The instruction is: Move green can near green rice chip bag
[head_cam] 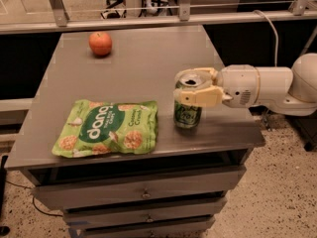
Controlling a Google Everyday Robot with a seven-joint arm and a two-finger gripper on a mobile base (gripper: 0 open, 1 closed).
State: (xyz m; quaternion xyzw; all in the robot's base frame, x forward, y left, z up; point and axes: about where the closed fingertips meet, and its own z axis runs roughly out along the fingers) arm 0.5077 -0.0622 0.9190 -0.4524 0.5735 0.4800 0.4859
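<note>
The green can (187, 114) stands upright on the grey table (148, 58), its silver top showing, just right of the green rice chip bag (107, 128). The bag lies flat near the table's front edge, with white "dang" lettering. My gripper (194, 87) reaches in from the right on a white arm (267, 89). Its cream fingers (198, 96) are closed around the can's upper part, one in front and one behind the rim. A narrow gap separates the can from the bag's right edge.
A red apple (100, 43) sits at the table's far left. Drawers (143, 195) are under the tabletop. A metal rail (148, 20) runs behind the table. The table's right edge is well to the right of the can.
</note>
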